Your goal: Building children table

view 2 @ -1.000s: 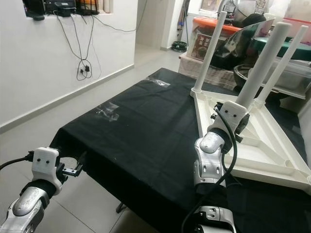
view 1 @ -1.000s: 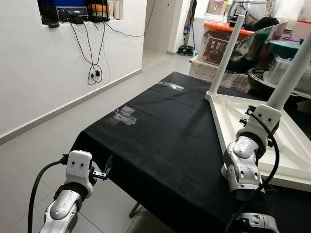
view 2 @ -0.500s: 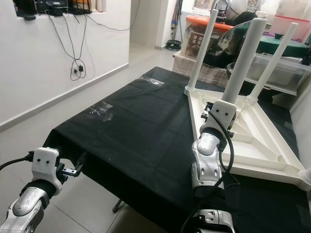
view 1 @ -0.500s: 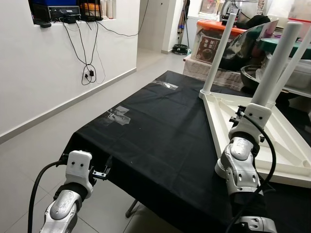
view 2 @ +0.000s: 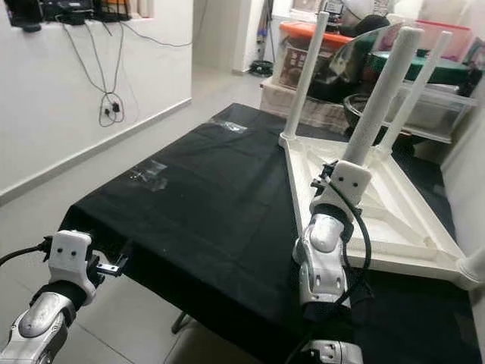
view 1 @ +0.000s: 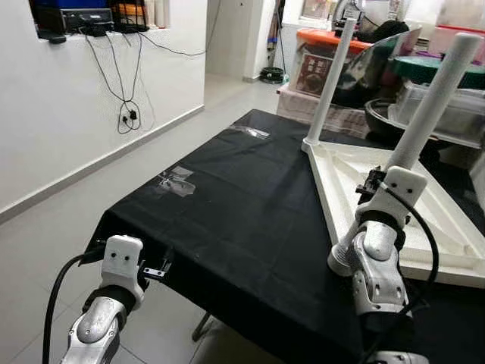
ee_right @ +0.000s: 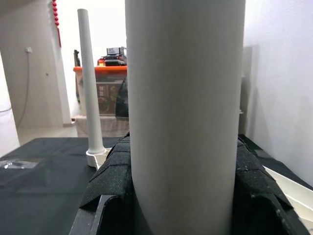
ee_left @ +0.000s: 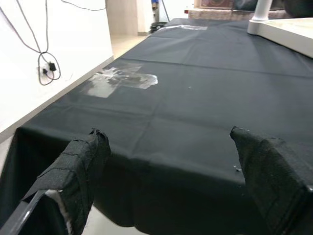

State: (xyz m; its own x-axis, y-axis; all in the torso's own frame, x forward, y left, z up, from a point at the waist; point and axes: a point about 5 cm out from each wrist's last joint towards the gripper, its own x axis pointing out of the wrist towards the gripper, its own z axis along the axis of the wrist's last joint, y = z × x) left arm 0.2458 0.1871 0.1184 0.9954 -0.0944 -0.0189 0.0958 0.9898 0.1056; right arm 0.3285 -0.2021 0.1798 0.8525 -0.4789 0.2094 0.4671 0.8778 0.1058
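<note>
The white table top (view 2: 394,220) is laid upside down on the black cloth (view 1: 242,197) so legs can be put in, and one white leg (ee_right: 183,112) is squeezed by the right gripper (ee_right: 181,196), likely to fit it, while the left gripper (ee_left: 176,171) is held apart, idle.

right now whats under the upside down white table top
The white table top lies on a black cloth that covers the surface below. The cloth hides what that surface is made of. The right gripper clasps one upright white leg.

A plain black cloth (view 1: 250,205) covers the surface; the upturned table (view 1: 356,171) and its legs (view 1: 432,106) are white.
</note>
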